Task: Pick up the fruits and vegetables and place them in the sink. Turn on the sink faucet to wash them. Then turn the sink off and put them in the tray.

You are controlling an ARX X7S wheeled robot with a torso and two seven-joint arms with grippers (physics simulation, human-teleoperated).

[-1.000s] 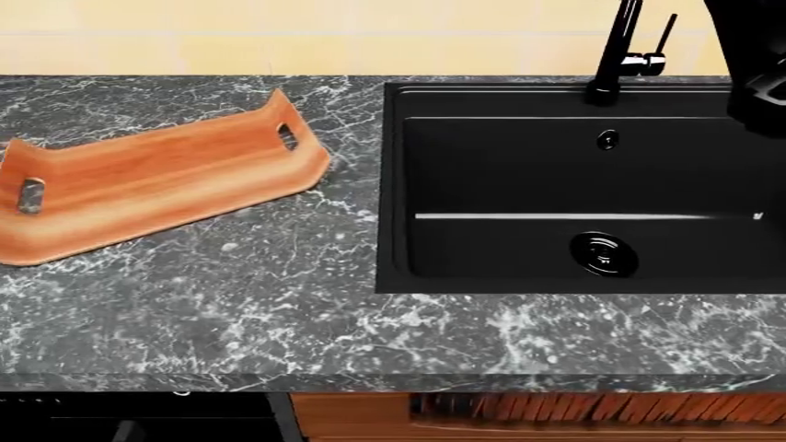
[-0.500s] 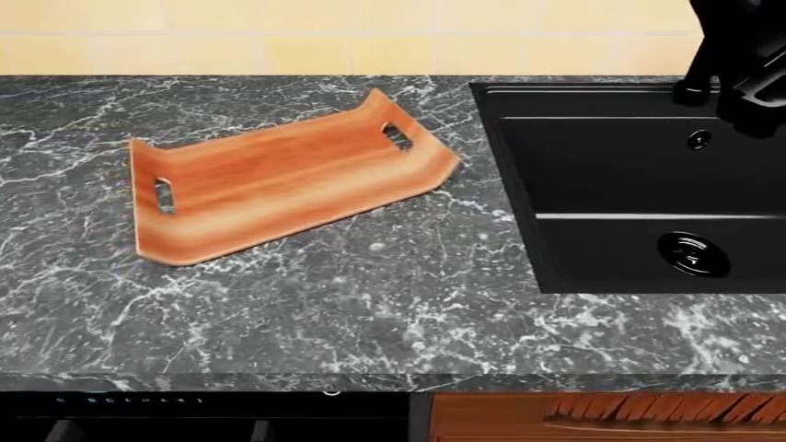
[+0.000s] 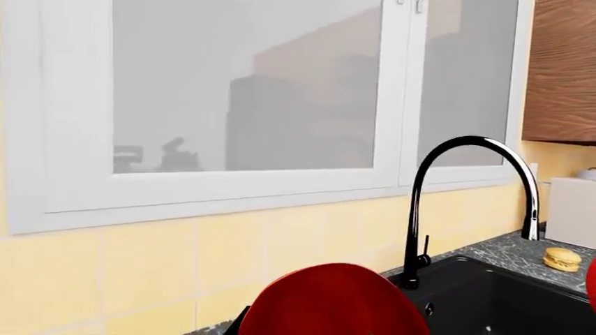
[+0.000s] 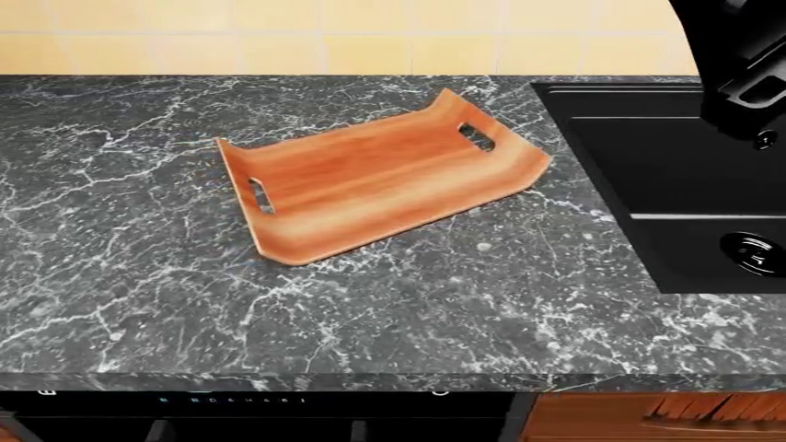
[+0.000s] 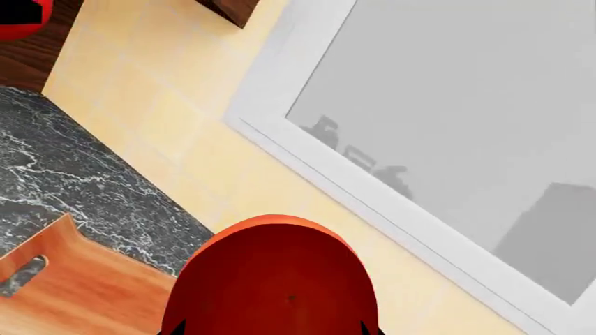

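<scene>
A red gripper part [image 3: 333,301] fills the lower middle of the left wrist view and another the lower middle of the right wrist view; whether either gripper is clamped on anything cannot be told. In the head view the tray [image 4: 375,180] lies centre frame on the dark marble counter [image 4: 147,276], its long axis slanting from lower left to upper right, bare stone all round. The sink [image 4: 687,184] sits at the right edge, a black arm [image 4: 743,64] above it, the faucet [image 3: 437,202] arching before the yellow tiles and window [image 3: 242,91].

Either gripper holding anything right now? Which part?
Likely nothing, left or right. Each wrist view shows a red part of the gripper itself, and no held object is visible.
</scene>
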